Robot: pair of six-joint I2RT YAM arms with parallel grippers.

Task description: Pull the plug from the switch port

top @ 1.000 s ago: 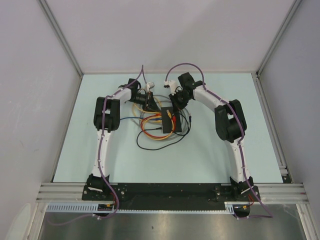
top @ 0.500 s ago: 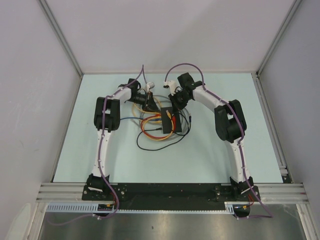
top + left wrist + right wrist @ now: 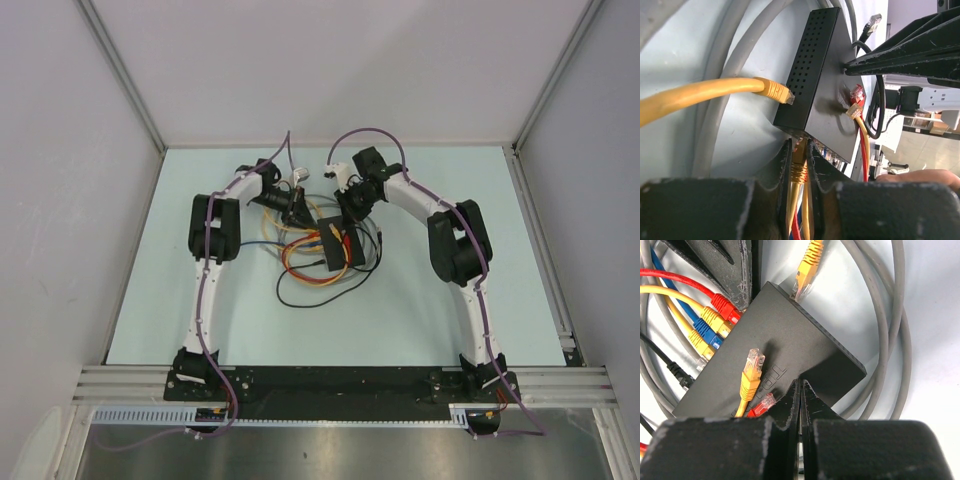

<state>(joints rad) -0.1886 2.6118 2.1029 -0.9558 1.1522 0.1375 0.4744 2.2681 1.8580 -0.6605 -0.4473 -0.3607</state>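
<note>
Switch lies flat on the table between the two grippers, in a tangle of cables. The left gripper has its fingers pinched onto a yellow plug right at the socket edge. I can't tell whether that plug is seated. The right gripper has its fingers pressed almost together, holding nothing, with the tips resting on the switch's top face near a corner. Along the socket edge a red plug and a blue plug sit among yellow ones. A loose yellow plug lies on top of the switch. Another, the side plug, has its tip against the perforated side.
</note>
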